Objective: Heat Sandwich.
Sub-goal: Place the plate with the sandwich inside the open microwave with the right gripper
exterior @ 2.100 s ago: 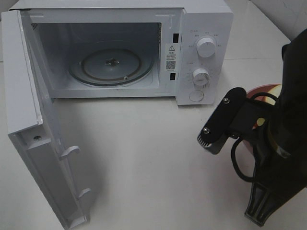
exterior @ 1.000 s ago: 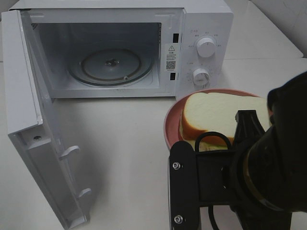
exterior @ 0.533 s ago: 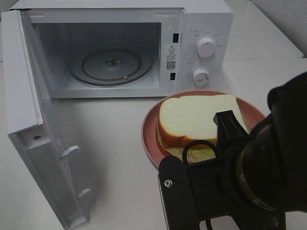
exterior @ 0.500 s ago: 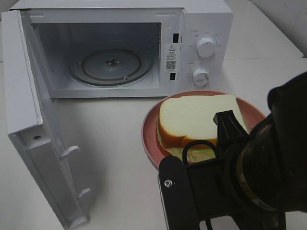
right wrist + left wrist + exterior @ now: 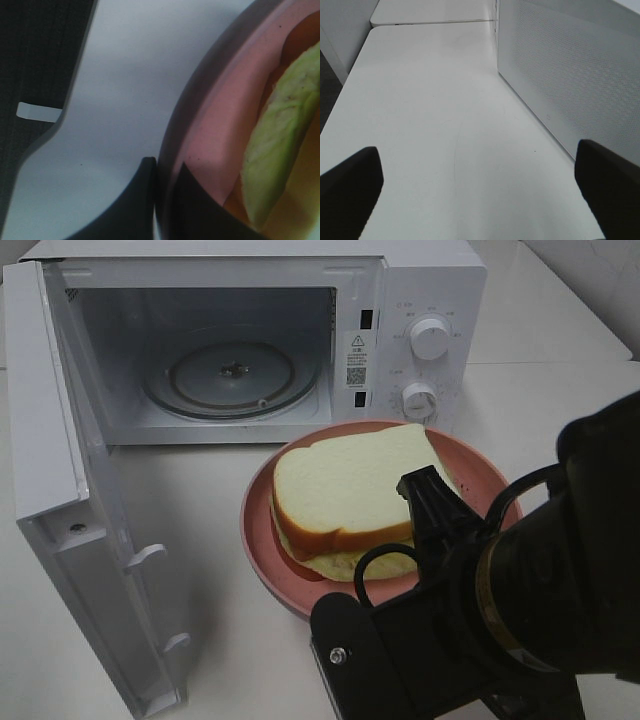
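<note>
My right gripper [image 5: 165,200] has its two fingers nipped together on the rim of the pink plate [image 5: 262,540], one finger under the edge and one over it. The sandwich [image 5: 345,495] lies on that plate: a white slice with tan crust on top and pale green filling poking out beneath. From the high camera the plate is out in front of the microwave [image 5: 425,300], at about five o'clock from the glass turntable [image 5: 232,375]. It overlaps the bottom edge of the knob panel (whether the plate touches the table [image 5: 200,500] I cannot tell). The door [image 5: 60,440] stands swung open toward eight o'clock, and the cavity holds only the turntable.

My left gripper [image 5: 480,195] has its fingers spread as wide as they go, with nothing between them. It hangs over bare white tabletop just beside a perforated white panel [image 5: 570,75].
</note>
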`<state>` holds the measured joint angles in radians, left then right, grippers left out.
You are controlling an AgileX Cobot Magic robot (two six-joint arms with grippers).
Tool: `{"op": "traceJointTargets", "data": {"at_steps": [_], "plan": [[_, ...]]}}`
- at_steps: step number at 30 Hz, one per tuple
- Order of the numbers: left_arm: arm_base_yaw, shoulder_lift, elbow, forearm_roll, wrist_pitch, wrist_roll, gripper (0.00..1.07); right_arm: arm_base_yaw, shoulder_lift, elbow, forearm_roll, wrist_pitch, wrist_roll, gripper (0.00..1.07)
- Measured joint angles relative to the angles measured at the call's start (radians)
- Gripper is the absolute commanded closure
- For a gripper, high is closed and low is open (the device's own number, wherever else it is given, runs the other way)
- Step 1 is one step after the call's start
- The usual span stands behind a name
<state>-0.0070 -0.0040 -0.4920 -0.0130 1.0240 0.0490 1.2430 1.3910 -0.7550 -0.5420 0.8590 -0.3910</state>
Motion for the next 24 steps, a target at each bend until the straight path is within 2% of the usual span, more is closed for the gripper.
{"op": "traceJointTargets", "data": {"at_steps": [17,23,24], "plan": [[0.000,0.000,0.000,0.000,0.000,0.000,0.01,-0.002,0.000,0.001,-0.012,-0.072,-0.078,1.07],[0.000,0.000,0.000,0.000,0.000,0.000,0.01,-0.053,0.000,0.001,0.001,-0.107,-0.146,1.07],[0.000,0.000,0.000,0.000,0.000,0.000,0.01,-0.083,0.000,0.001,0.015,-0.114,-0.192,1.07]]}}
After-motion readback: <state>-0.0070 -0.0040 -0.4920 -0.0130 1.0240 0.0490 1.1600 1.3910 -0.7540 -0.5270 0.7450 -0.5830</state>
